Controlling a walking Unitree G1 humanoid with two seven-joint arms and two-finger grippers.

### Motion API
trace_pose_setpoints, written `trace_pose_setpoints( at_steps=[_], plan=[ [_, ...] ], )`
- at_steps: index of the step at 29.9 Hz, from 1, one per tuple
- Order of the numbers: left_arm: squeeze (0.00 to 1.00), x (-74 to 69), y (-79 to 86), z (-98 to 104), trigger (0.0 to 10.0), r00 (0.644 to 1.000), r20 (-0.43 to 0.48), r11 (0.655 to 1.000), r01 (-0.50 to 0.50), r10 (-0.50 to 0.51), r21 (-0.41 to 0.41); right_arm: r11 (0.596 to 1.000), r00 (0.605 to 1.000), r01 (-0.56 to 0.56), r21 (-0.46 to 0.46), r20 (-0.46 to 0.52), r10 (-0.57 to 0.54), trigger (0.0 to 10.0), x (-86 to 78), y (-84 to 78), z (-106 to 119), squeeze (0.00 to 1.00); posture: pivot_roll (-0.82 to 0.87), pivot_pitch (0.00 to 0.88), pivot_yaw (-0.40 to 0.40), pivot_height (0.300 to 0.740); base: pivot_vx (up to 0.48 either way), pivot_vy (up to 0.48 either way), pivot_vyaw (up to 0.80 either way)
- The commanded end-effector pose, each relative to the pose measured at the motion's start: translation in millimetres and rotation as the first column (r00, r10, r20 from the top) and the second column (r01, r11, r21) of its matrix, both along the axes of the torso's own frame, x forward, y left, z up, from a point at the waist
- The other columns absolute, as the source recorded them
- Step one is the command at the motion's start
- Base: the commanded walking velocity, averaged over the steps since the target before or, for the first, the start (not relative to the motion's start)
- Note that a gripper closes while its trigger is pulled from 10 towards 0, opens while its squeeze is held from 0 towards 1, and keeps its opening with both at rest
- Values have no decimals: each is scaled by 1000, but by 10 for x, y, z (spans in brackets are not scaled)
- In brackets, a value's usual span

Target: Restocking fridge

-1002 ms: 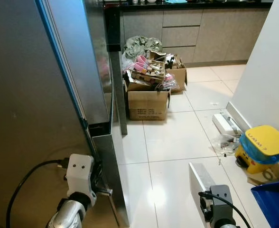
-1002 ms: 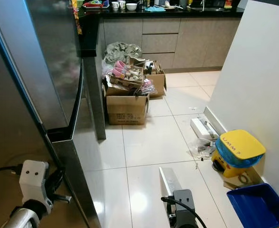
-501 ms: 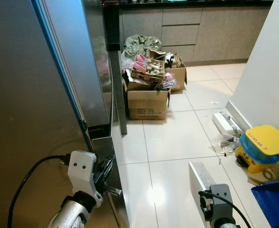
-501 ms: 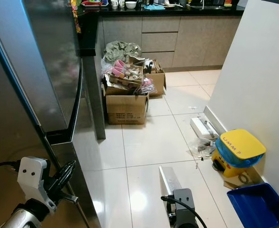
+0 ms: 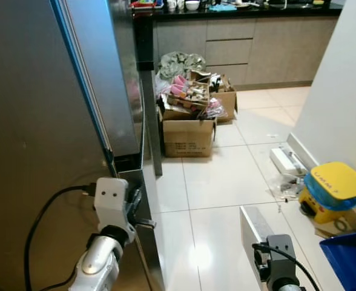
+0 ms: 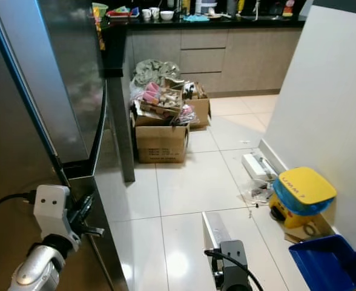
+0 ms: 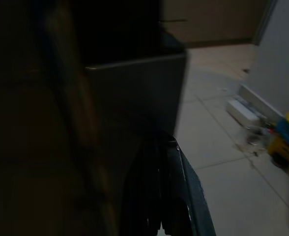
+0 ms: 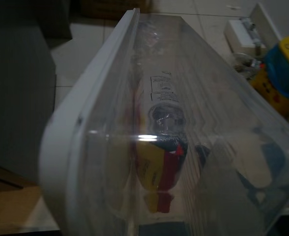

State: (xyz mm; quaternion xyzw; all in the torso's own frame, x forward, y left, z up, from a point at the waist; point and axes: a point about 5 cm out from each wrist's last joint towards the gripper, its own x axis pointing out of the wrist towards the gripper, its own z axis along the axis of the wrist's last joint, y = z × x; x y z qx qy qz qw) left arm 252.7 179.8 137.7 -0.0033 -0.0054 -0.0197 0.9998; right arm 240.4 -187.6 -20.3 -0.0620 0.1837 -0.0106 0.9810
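Fridge (image 5: 39, 121) tall, grey steel, left pincer (image 5: 135, 209) narrow at door edge

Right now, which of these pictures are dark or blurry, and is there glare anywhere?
Left wrist view: very dark and soft, the fridge door in shade beside the left gripper. Right wrist view: the clear plastic container blurs what is inside. Eye views: sharp, with lamp glare on the floor tiles.
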Motion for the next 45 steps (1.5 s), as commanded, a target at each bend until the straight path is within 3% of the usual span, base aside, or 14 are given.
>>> trace_pose_setpoints(
  at_steps=[1,7,11,18,25,31,34,41,45],
  plan=[
    [0,11,200,45,10000,995,19,995,-94,93,35,1000,1000,5,-2,7,-5,10000,-10,-3,-2,0,-62,45,1,740,0,0,0],
    [0,-5,354,26,10000,993,11,991,-117,117,69,1000,1000,5,-1,6,-5,10000,-13,-3,-5,0,-53,49,0,740,0,0,0],
    [0,37,358,31,10000,992,19,990,-127,126,68,1000,1000,1,1,3,-1,10000,-23,12,-14,0,-53,50,-1,740,0,0,0],
    [0,201,216,43,10000,993,42,993,-113,111,35,1000,1000,-2,0,7,2,10000,-7,13,-2,0,-61,51,-6,740,0,0,0],
    [0,270,178,56,10000,993,49,993,-113,112,15,1000,1000,1,-4,8,-1,10000,-11,-8,0,0,-66,50,-6,740,0,0,0],
    [0,268,-37,49,10000,999,32,1000,16,-16,-14,1000,1000,2,-3,7,-2,10000,-16,1,-5,0,-68,48,-1,740,0,0,0],
    [0,255,-55,29,10000,999,25,1000,25,-25,-13,1000,1000,3,-1,7,-3,10000,-18,6,-7,0,-67,48,0,740,0,0,0],
    [0,349,27,17,10000,993,18,993,-119,119,9,1000,1000,3,1,7,-3,10000,-18,11,-8,0,-66,50,1,740,0,0,0],
    [0,391,3,43,10000,990,26,990,-142,142,-2,1000,1000,3,2,8,-3,10000,-17,13,-7,0,-66,50,1,740,0,0,0]
  ],
)
